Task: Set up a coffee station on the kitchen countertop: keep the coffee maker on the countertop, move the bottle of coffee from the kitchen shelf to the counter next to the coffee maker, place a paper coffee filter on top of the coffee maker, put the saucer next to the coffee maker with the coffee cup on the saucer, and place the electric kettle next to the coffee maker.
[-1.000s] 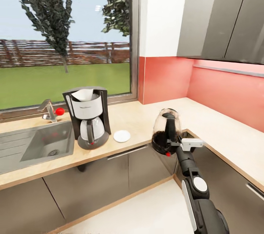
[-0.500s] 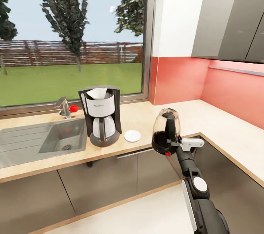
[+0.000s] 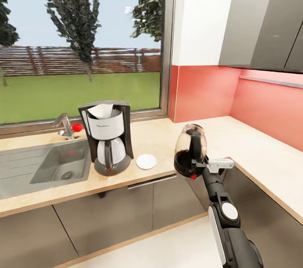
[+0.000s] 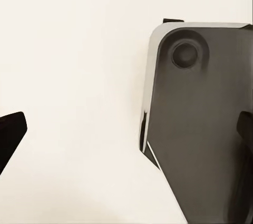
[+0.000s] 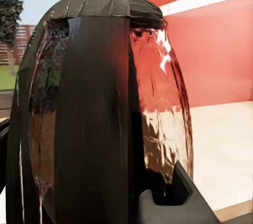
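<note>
Head view: the electric kettle [image 3: 190, 150] is held up in the air by the right gripper [image 3: 198, 163], in front of the worktop's edge and clear of its surface; the kettle stands nearly upright, tipped slightly, with its black handle turned toward the arm and its small red switch at the base; the right fingers are closed on that handle. On the kitchen countertop [image 3: 160, 133], the coffee maker [image 3: 107, 136] stands just beside the steel sink [image 3: 50, 166], with the paper coffee filter [image 3: 102, 110] seated in its open top and the glass carafe in place below; the saucer [image 3: 146, 161] lies flat on the worktop just beside the coffee maker, on the side toward the kettle, and nothing is carried on it. A tap with a red knob [image 3: 67, 126] is seen behind the sink, under the window.

In the right wrist view, the kettle [image 5: 158, 113] is seen close up, its dark handle running down the middle and the red wall panel reflected in its smoky glass. In the left wrist view, two dark fingertips [image 4: 10, 134] are seen wide apart at opposite edges with nothing between them, over a pale floor and a grey part of the robot's base [image 4: 200, 129].
</note>
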Robot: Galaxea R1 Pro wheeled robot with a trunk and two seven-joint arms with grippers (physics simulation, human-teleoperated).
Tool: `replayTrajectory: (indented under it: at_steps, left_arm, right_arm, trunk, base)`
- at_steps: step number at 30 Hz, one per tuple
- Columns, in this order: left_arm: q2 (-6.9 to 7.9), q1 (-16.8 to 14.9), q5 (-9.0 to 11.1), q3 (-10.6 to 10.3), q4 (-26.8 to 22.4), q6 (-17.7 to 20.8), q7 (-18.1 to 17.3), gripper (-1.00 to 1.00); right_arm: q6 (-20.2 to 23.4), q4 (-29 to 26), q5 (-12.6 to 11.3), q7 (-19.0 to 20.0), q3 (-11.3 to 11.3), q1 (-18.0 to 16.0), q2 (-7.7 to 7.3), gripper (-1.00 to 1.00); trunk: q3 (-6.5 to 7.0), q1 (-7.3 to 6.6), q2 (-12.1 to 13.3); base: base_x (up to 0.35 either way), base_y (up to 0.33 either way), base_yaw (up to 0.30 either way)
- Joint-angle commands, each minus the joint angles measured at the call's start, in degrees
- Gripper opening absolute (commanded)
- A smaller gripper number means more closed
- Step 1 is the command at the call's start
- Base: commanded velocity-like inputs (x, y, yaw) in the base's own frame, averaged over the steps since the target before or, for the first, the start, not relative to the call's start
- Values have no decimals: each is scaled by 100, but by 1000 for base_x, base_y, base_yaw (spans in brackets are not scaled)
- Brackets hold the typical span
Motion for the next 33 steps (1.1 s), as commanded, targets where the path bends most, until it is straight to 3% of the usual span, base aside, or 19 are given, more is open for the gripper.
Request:
replayTrajectory:
  at_steps: [1,24,33]
  left_arm:
    - [1,-5,43,-50,6,-21,13,100]
    - [1,-5,43,-41,6,-21,22,100]
    - [-7,-5,43,-41,6,-29,22,100]
  right_arm:
    - [-18,-2,48,27,-16,-6,7,-100]
    - [-32,-12,48,36,-43,-6,7,-100]
    - [-36,-9,48,36,-42,-6,7,-100]
  trunk:
    - [-12,6,-13]
    - [-12,6,-13]
    - [-12,6,-13]
  base:
    - [256,-184,0]
    - [256,-184,2]
    - [256,-184,235]
